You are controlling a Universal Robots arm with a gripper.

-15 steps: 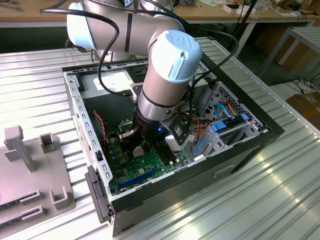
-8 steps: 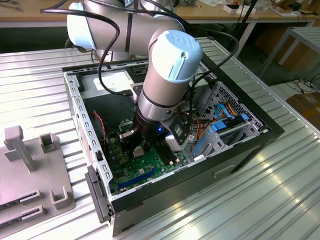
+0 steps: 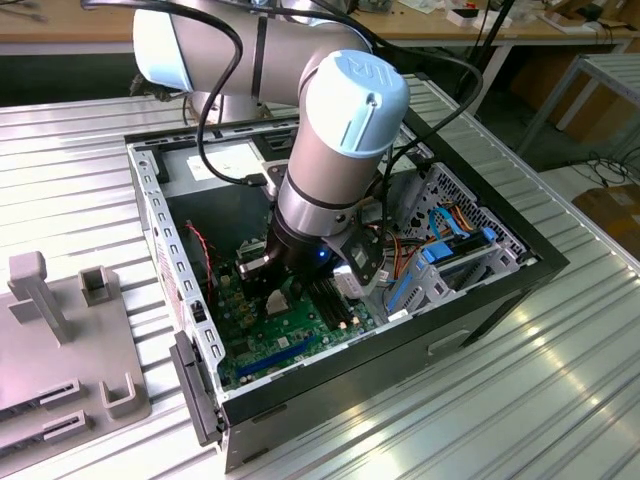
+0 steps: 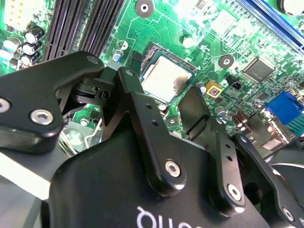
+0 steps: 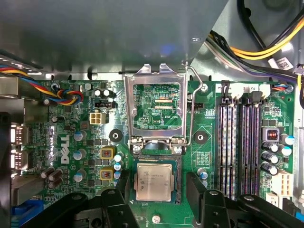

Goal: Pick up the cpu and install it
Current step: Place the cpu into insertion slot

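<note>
Ribbed silver tabletop carries your open black computer case. Inside it, the small silver-grey square cpu lies flat on the green motherboard, between your black gripper's wide-spread jaws.

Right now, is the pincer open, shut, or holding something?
Pincer: open, holding nothing; its fingers stand either side of the cpu, apart from it.

In the exterior view the arm blocks the middle of the green motherboard, hiding what lies under its wrist. In the second wrist view the fingers of the gripper cover one corner of the cpu, and the gripper's body runs off the frame's edge.
</note>
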